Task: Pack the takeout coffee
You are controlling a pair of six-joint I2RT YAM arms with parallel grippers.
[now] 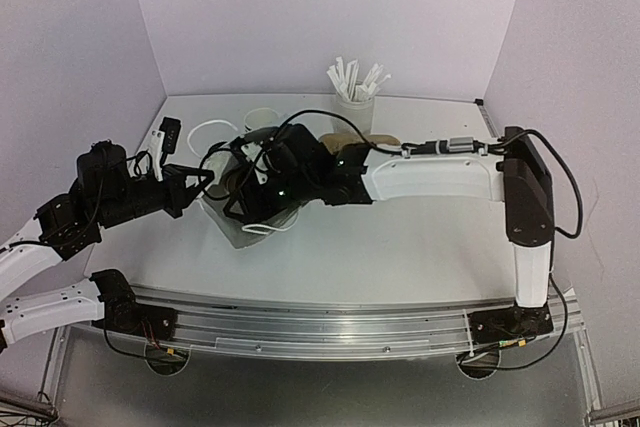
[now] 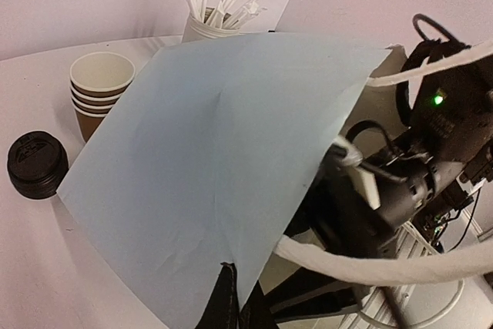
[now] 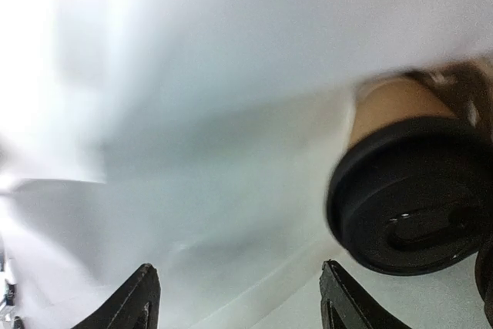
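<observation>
Partly hidden inside a paper bag, one lidded cup is seen beside spread fingers.

At the bag's near edge, the paper is pinched between the closed jaws of the left gripper, of which only dark tips are shown at the bottom of the left wrist view. Inside the bag, the right gripper is held wide apart with nothing between its fingers. The lidded cup is found just beside the finger at the right of that view, blurred and cut off by the frame edge, so whether the two touch cannot be told. Outside the bag, to its left in the left wrist view, a stack of brown cups and a loose black lid are seen, and a cup of straws is half masked behind the bag's top edge. From overhead, the bag's mouth is largely covered by the right arm.
</observation>
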